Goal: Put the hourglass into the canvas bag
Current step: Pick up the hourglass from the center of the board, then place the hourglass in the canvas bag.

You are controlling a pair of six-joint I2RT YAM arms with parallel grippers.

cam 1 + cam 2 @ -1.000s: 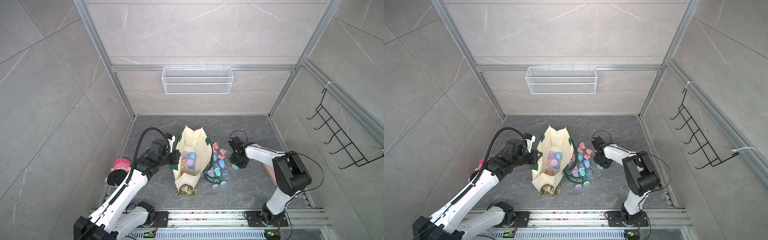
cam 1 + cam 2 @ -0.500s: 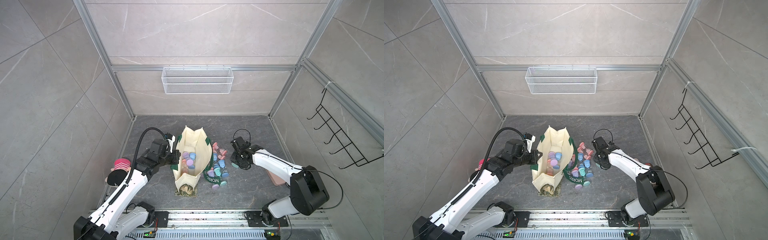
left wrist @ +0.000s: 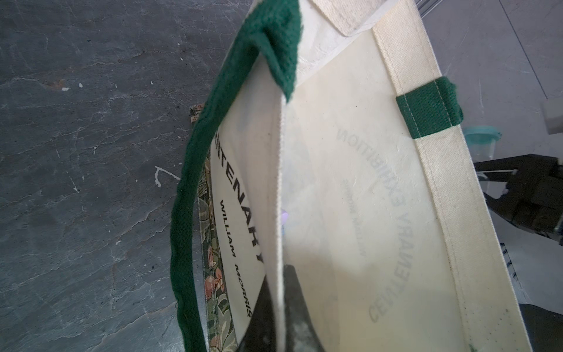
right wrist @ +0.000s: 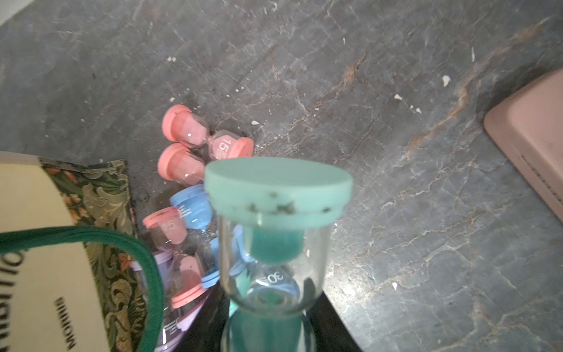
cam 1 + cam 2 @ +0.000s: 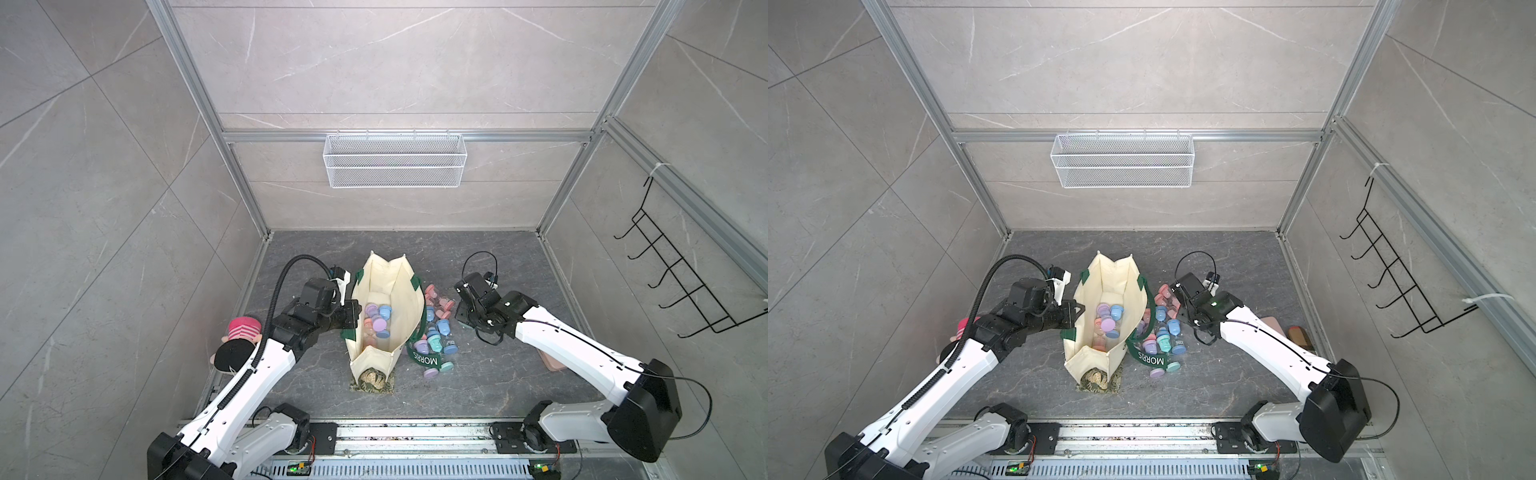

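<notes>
In right wrist view alone: teal hourglass (image 4: 275, 243) clamped.

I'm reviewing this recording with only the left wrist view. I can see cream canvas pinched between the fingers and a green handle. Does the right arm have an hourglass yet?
Observer: Yes. The right gripper is shut on a teal hourglass, whose cap sticks out past the fingers.
Operator: Is it over the bag's mouth?
Observer: No. In both top views the right gripper is off to the right of the canvas bag, by the loose hourglasses on the floor.
Operator: Is anything inside the bag?
Observer: Yes, pastel hourglasses already lie on its bottom.
</notes>
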